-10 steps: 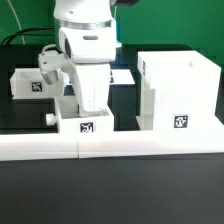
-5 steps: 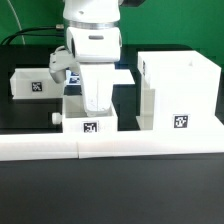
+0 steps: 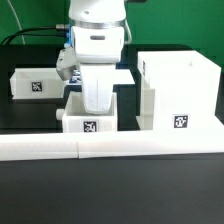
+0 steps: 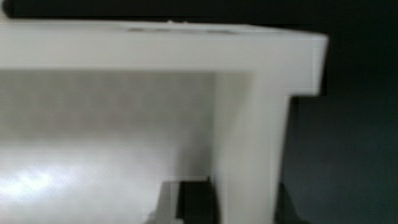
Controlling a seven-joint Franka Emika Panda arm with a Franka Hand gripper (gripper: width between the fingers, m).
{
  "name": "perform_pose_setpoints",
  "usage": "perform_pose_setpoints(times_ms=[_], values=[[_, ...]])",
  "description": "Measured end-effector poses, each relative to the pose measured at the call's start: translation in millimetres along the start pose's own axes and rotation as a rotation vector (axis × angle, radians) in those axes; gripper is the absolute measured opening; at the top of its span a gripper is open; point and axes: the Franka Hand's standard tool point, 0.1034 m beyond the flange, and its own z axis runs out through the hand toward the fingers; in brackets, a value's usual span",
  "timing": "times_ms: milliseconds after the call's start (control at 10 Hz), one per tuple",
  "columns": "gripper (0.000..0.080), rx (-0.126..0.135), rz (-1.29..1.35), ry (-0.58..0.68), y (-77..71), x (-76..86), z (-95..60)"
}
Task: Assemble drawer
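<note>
Only black-and-white square tags (image 3: pixel 180 122) mark casing (image 3: pixel 185 85) and trays (image 3: pixel 35 85); hand (image 3: pixel 96 104) sits in middle tray (image 3: pixel 70 122), grip hidden.

Table (image 3: pixel 110 195): black surface, dark and plain.
Bars (image 3: pixel 150 147): two long low white pieces, lying end to end along the front; the seam is toward the exterior view's left.
Cable (image 3: pixel 30 35): black, at the back.

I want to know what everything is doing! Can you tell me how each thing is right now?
gripper: down at the near tray's open top, fingertips hidden, open or shut unclear.
near tray: upright, open side up, gripper over it.
far tray: upright, untouched.
casing: standing, opening facing up, untouched.
front bars: lying flat, untouched.
</note>
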Motion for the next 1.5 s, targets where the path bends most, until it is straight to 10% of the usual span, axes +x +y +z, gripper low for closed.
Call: perform_pose_setpoints(times_ms=[700, 1000, 1500], values=[[0.011, 0.027, -0.057, 0.011, 4.0, -1.6, -7.1], [0.0579, 0.048, -0.104, 0.017, 1.5, -14.5, -10.1], [0.0649, 0.039, -0.114, 0.021, -0.9, -19.4, -6.2]])
